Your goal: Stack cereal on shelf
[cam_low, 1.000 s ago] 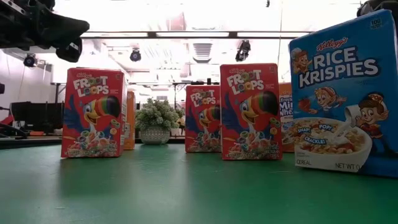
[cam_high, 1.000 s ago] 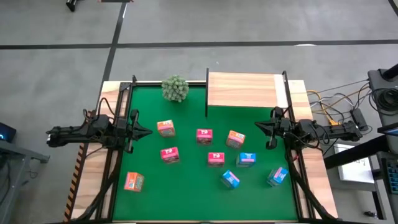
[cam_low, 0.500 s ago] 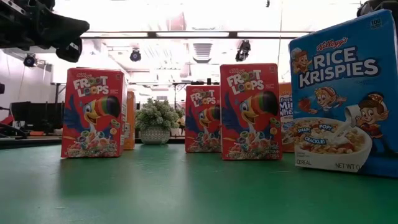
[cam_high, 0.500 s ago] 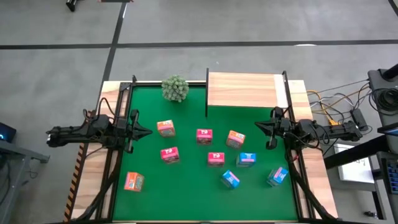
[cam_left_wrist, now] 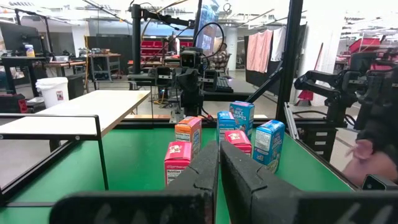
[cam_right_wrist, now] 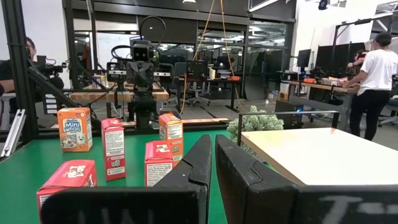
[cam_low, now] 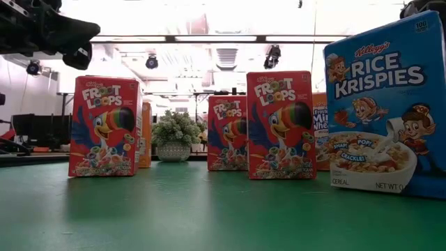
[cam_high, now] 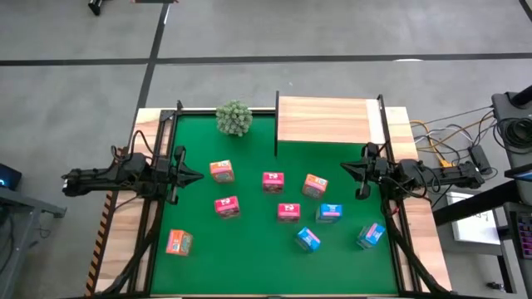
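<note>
Nine cereal boxes are sitting loose on the green mat (cam_high: 249, 257), none on the shelf (cam_high: 326, 120), which is standing bare at the far right corner. Counted from above: three orange boxes (cam_high: 221, 171), three red-pink boxes (cam_high: 273, 181) and three blue boxes (cam_high: 329, 213). One orange box (cam_high: 179, 242) is lying apart near the front left.

The low view is showing printed fronts, Froot Loops (cam_low: 104, 126) and Rice Krispies (cam_low: 383, 104), unreadable from overhead; its right box is being cut off by the frame edge, and an orange box is peeking out, mostly hidden.

The left tool (cam_high: 193, 174) is hovering at the mat's left edge, fingers pressed together, holding nothing. The right tool (cam_high: 347, 169) is hovering at the right edge, likewise closed and empty. A fuzzy plant (cam_high: 234, 117) is standing beside the shelf. Both wrist views are showing people behind the surface.
</note>
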